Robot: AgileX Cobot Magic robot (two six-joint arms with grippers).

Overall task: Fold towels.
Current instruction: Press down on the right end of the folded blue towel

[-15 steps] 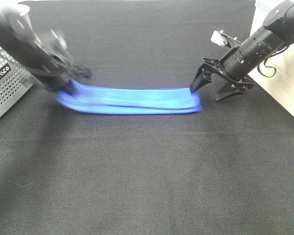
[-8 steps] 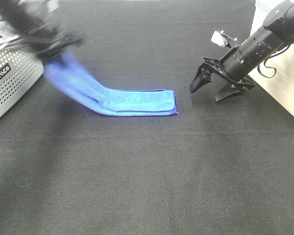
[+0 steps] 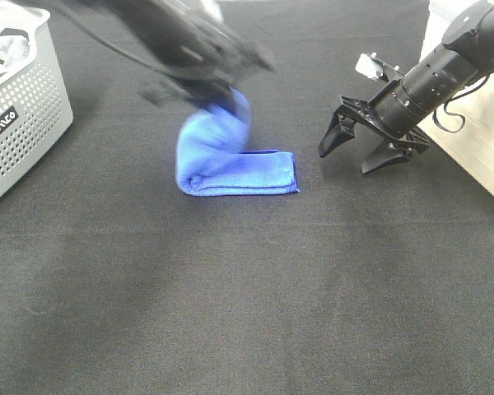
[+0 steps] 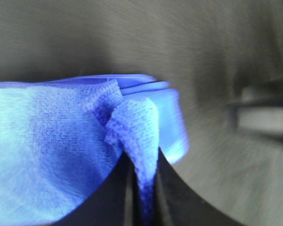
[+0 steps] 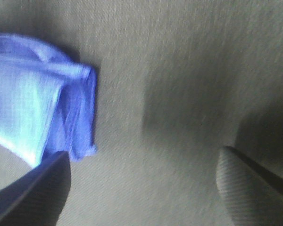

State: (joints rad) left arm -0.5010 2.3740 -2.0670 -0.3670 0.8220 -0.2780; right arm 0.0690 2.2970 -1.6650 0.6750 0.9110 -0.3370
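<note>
Since about 1 s ago, my left gripper [image 3: 222, 86], clamped on the towel [image 3: 230, 164], is swinging one end over the half lying on the table [image 3: 230, 288]; right gripper [image 3: 346, 159] is idling, spread. Overshooting would be skewing the edges.

Bright, even overhead light leaves only soft, faint shadows on the black woven table cover [image 3: 255, 313]. In the high view the black left arm [image 3: 181, 45] is smeared by motion blur; the black right arm [image 3: 432, 82] is sharp. Both wrist views are soft, with the royal-blue fuzzy microfibre towel [image 5: 23, 108] washed pale.
</note>
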